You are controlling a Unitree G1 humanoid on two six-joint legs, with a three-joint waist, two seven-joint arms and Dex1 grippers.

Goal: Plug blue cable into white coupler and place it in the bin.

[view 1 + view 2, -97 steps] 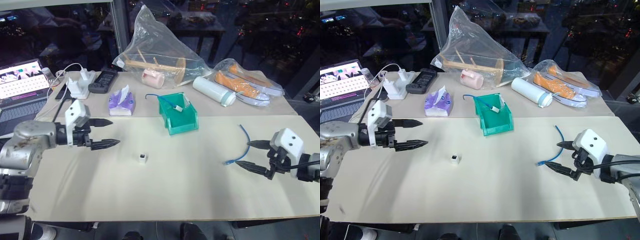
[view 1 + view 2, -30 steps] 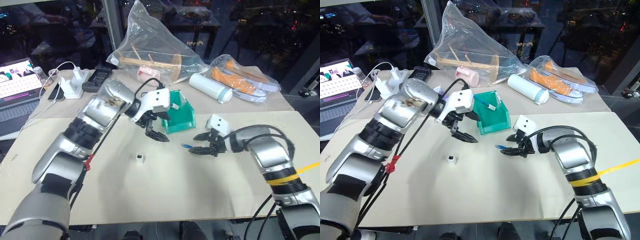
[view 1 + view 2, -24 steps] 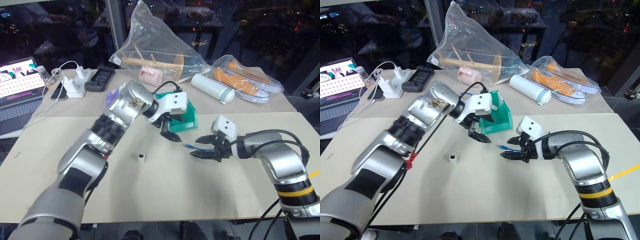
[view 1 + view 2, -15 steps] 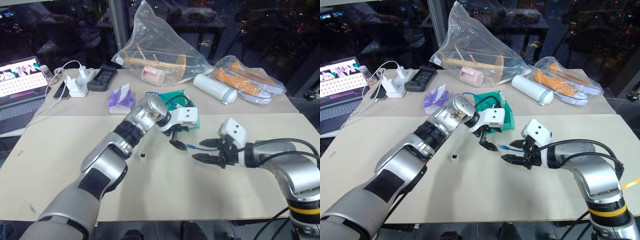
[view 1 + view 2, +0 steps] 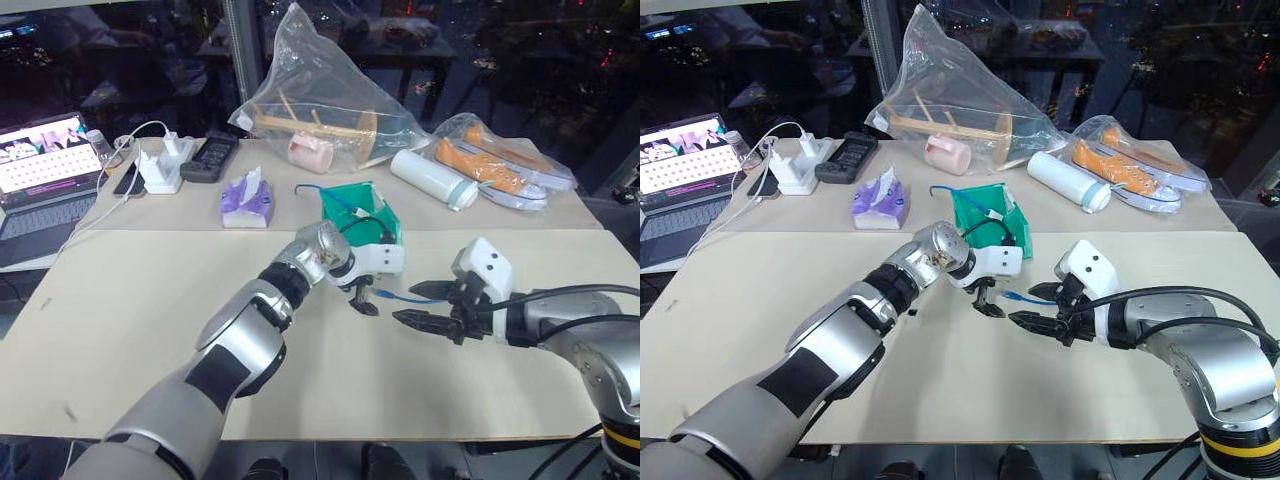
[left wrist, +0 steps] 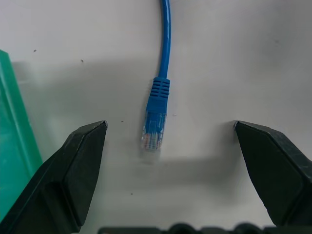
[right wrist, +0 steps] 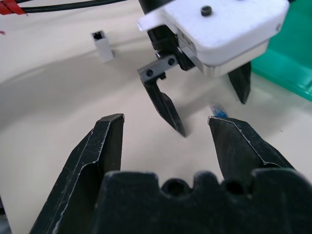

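Between the spread jaws of the left gripper [image 6: 163, 146], the blue cable [image 6: 157, 114] plug is seen lying ungripped; the white coupler [image 7: 102, 46] (right wrist view) is framed beyond the right gripper [image 7: 165, 131], likewise parted and empty.

A beige table [image 5: 120, 340] carries the blue cable [image 5: 400, 297] mid-right, the bin [image 5: 385, 222] behind it, and the white coupler [image 7: 101, 46]. Far edge: laptop [image 5: 45, 160], tissue pack [image 5: 246, 197], white bottle [image 5: 432, 179], 2 plastic bags [image 5: 330, 90].
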